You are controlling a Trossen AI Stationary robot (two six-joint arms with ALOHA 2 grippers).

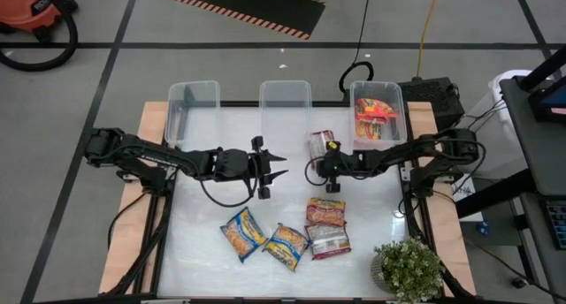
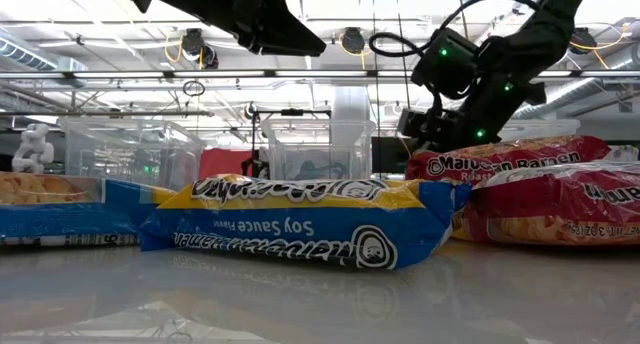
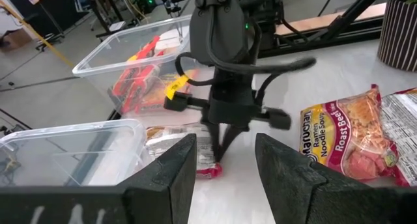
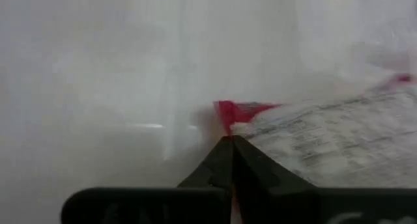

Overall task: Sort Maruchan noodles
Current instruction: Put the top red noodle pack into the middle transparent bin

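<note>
A maroon-and-white Maruchan packet (image 1: 321,143) lies flat on the table near the right bin. My right gripper (image 1: 328,163) points down at its near end, fingers shut (image 4: 229,140). My left gripper (image 1: 283,163) hovers open to the packet's left, above the table, touching nothing; its fingers (image 3: 225,139) frame the right gripper in the left wrist view. Near the front edge lie two blue-and-yellow packets (image 1: 243,233) (image 1: 286,245), an orange-red one (image 1: 325,211) and a maroon one (image 1: 329,242). More orange-red packets (image 1: 376,117) sit in the right bin. My right gripper comes from above, pointing down, with its shut fingertips (image 3: 223,149) at the red sealed corner (image 4: 233,112) of the maroon-and-white packet's near end. The tips meet right on that edge and hide the spot. The packet lies flat on the table.
Three clear bins stand along the far edge: left (image 1: 193,110) and middle (image 1: 285,105) without packets, right (image 1: 395,118) with packets. A potted plant (image 1: 407,269) stands at the near right corner. Bare table lies between the arms and the front packets.
</note>
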